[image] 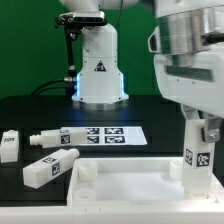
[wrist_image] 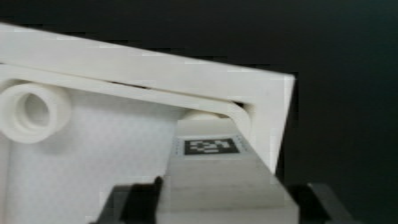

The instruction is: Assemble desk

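The hand (image: 200, 128) grips an upright leg (image: 197, 158) standing at the desk top's (image: 130, 195) corner on the exterior view's right, over the dark counter (image: 40, 110).

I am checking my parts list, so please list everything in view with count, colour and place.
desk top: one, white, nearest in the exterior view.
loose legs: three, white, tagged, lying on the black table at the exterior view's left.
held leg: one, white, upright at the desk top's corner, the exterior view's right.
marker board: one, white, flat behind the desk top.
robot base: one, white, at the back.
tool: one, white, shut on the held leg.
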Controlling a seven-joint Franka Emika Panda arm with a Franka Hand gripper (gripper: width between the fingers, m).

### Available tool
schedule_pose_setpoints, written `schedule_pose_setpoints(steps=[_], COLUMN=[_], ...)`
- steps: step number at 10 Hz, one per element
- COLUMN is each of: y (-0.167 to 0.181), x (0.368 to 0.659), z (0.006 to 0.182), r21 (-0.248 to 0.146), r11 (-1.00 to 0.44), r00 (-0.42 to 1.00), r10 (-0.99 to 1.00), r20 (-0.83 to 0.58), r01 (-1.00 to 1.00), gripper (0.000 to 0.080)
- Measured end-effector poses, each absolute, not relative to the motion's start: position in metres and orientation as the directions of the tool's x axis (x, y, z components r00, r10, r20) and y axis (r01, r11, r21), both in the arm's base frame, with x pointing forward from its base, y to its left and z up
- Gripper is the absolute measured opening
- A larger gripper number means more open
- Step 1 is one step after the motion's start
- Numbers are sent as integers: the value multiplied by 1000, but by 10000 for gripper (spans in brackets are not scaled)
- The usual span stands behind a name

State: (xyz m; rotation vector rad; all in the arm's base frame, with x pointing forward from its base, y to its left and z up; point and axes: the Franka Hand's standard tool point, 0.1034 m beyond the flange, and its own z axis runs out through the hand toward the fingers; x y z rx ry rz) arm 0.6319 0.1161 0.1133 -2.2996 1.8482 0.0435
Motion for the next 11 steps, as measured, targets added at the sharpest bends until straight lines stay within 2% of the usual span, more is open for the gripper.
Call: schedule_pose_setpoints(steps=[1,2,3,4,5,6,8,9,10,11], y=[117,116,115,114,116,115,115,115,115,117], x=[632,631,630,633,634,634,634,637,639,640], z=[113,113,113,115,117,117,117,118,117,115], r21=[-132,-133,-136,-140,-137,-138,-131,-83,-53,-24], r11=[-223,-276,-473,-665,-752,-778,-886,-965,-998,-986], r00=[242,293,486,675,762,788,893,964,995,981], r10=[-960,-947,-869,-736,-647,-615,-449,-256,-22,163], r20=[-141,-129,-90,-47,-33,-26,9,73,100,107], r01=[-966,-952,-871,-734,-645,-612,-444,-250,-17,166], gripper=[337,337,546,618,618,644,648,649,649,649])
